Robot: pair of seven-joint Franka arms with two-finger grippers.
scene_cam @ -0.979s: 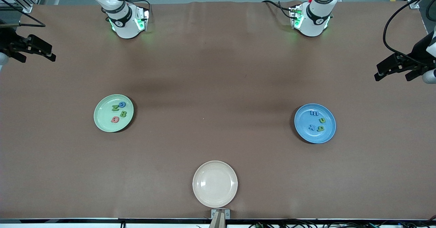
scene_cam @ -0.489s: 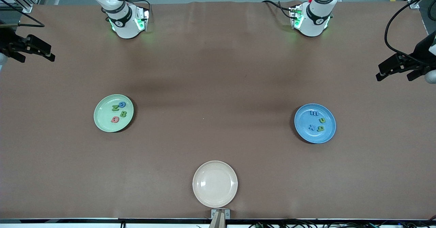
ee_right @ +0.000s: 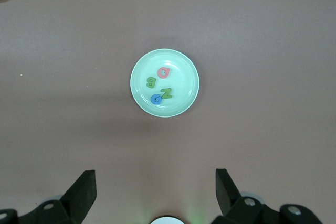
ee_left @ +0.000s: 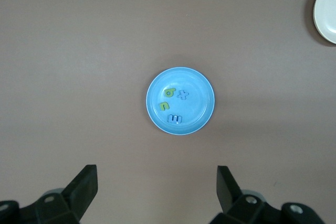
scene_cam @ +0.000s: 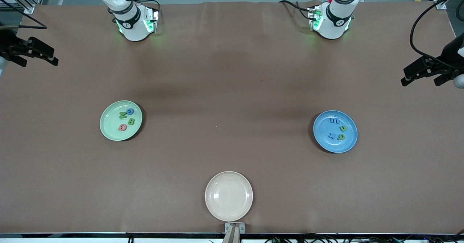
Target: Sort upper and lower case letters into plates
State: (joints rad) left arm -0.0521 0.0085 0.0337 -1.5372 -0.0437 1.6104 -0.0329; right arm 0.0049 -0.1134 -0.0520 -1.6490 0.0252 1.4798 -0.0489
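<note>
The pale green plate holds several foam letters: a green Z, a blue G, a green B and a pink Q. It also shows in the right wrist view. The blue plate holds several small blue and green letters. It also shows in the left wrist view. My left gripper is open and empty, high over the left arm's end of the table, its own view looking down on the blue plate. My right gripper is open and empty, high over the right arm's end.
A cream-beige plate with nothing in it lies near the table's edge closest to the front camera, midway between the two plates. It shows at the edge of the left wrist view. The brown table cover is bare between the plates.
Both grippers have stayed where they were. The plates and letters have not moved.
</note>
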